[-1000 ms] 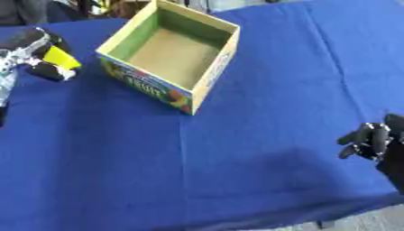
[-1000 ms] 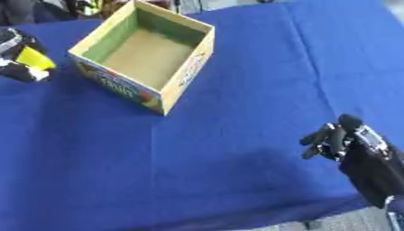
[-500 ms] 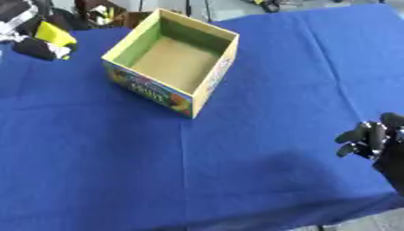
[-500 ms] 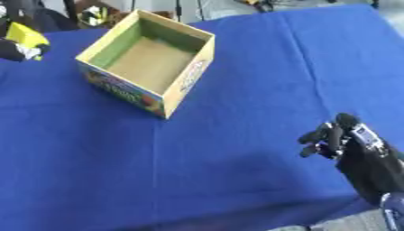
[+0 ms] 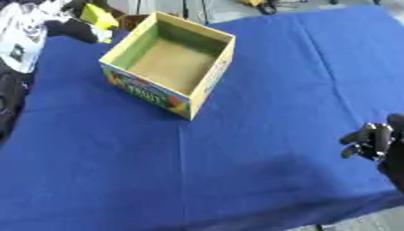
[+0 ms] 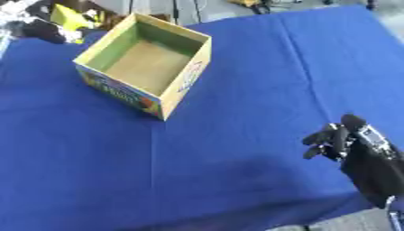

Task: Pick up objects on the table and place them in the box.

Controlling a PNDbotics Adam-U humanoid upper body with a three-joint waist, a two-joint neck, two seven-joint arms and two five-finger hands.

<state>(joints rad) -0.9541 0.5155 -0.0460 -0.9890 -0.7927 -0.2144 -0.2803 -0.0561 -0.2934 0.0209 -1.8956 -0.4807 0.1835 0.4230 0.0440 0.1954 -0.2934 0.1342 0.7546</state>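
Box: open cardboard box [image 5: 170,63] with green inner walls, 11 o'clock on blue tablecloth [image 5: 260,90]
Left hand [image 5: 77,28]: probably gripping yellow object [image 5: 98,16], blurred, 11 o'clock
Right hand [image 6: 341,140]: fingers curled, empty, 4 o'clock

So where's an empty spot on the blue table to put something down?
Bare blue cloth fills the whole stretch between the box and the right robot hand, and the far right side. The box's inside is empty too. It is crowded only at the far left corner, around the yellow thing.

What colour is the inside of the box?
The box has green inner walls and a brown floor, clearest in the left eye view.
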